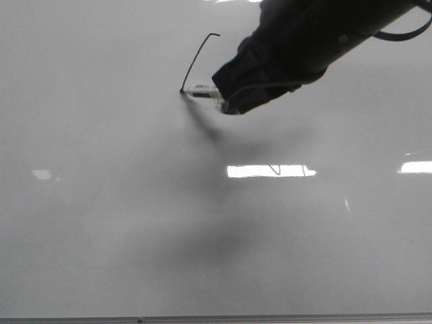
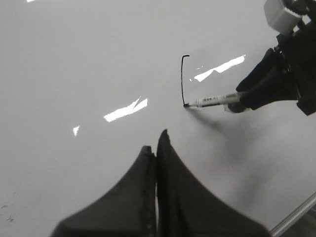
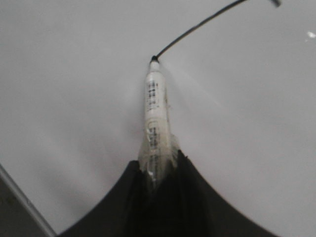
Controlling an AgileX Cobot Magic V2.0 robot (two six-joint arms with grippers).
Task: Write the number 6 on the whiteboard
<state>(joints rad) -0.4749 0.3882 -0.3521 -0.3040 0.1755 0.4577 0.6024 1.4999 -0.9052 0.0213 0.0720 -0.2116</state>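
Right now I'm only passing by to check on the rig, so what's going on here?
The right gripper is shut on a white marker, its tip touching the whiteboard. It is drawing the number 6: only the hooked top and slanted stem are down, with no loop yet. The pen tip sits at the stem's lower end. The left gripper is closed, holds nothing, and sits apart from the writing.
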